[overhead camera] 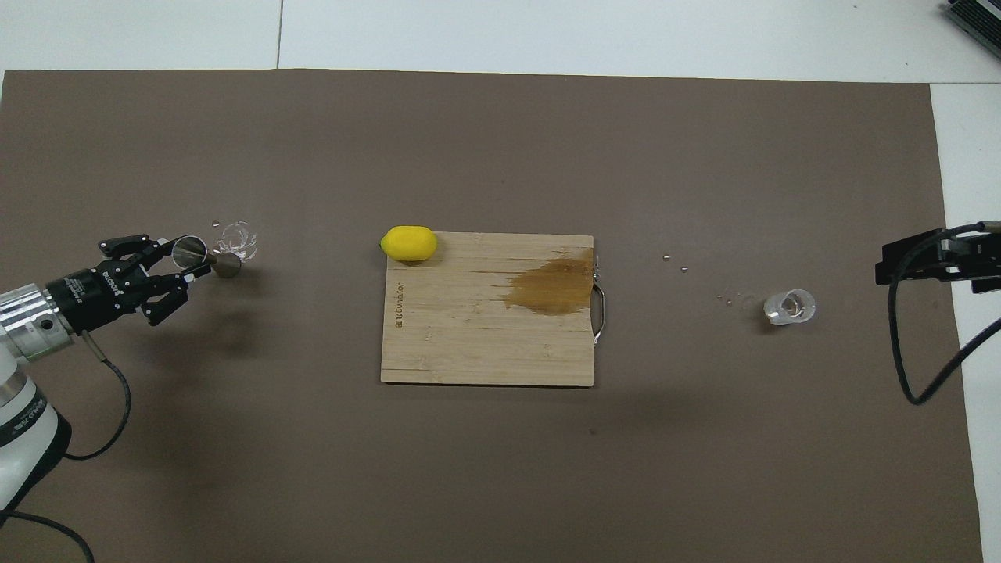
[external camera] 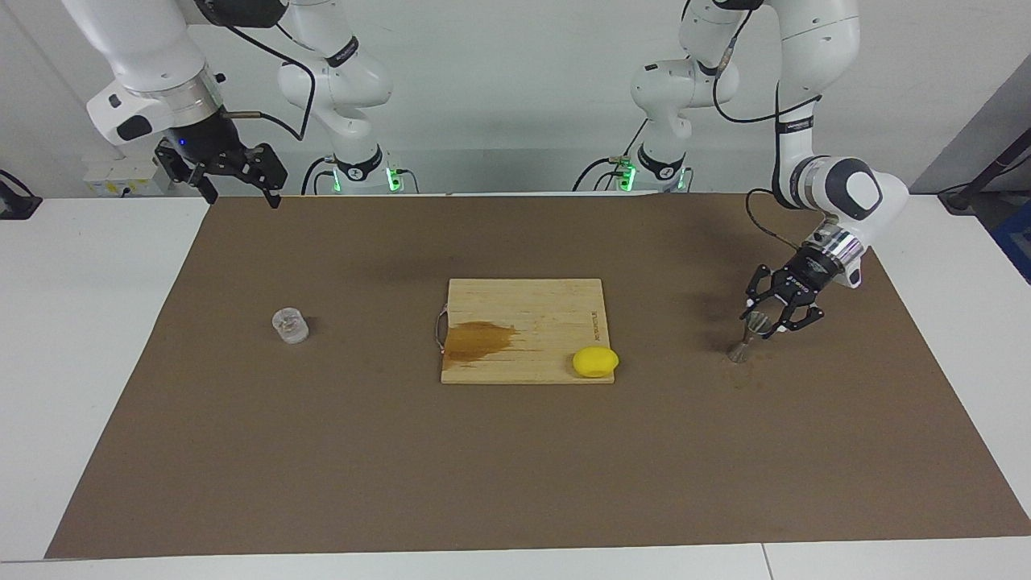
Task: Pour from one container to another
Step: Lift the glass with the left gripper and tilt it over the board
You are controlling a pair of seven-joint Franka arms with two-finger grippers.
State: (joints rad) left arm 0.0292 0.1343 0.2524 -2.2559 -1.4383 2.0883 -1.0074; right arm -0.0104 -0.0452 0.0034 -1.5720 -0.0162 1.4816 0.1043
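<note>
Brown mat [external camera: 515, 483] covers white table [external camera: 80, 362]; left pincer [external camera: 765, 321] clamps jigger [external camera: 749, 334]; right pincer [external camera: 242, 189] gapes empty.

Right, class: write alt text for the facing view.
The left claw is shut on a tilted metal jigger at the left arm's end of a brown mat; a glass cup stands at the other end, where the right claw waits open.
</note>
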